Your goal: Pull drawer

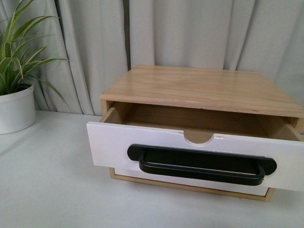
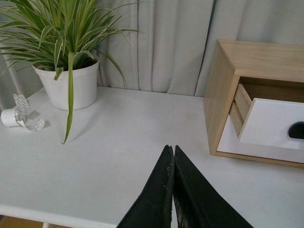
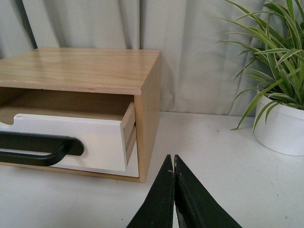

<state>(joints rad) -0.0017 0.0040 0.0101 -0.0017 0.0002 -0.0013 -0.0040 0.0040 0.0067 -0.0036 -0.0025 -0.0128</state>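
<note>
The drawer (image 1: 118, 142), white-fronted with a long black bar handle (image 1: 202, 165) and a half-round notch in its top edge, stands pulled partway out of a light wooden cabinet (image 1: 199, 85). Its inside looks bare. In the left wrist view my left gripper (image 2: 171, 148) is shut with nothing in it, over the table, apart from the cabinet (image 2: 221, 90) and the drawer (image 2: 270, 126). In the right wrist view my right gripper (image 3: 171, 157) is also shut on nothing, off the cabinet's corner (image 3: 149, 109), clear of the drawer (image 3: 95, 137) and its handle (image 3: 42, 149). Neither gripper shows in the front view.
A potted spider plant (image 1: 16, 102) stands at the far left of the white table (image 1: 47, 190); a plant (image 2: 71, 80) shows in the left wrist view and one (image 3: 282, 123) in the right. A white paper scrap (image 2: 19, 116) lies beside the pot. A plain white front (image 1: 190, 183) sits under the drawer. Grey curtains (image 1: 190, 28) hang behind.
</note>
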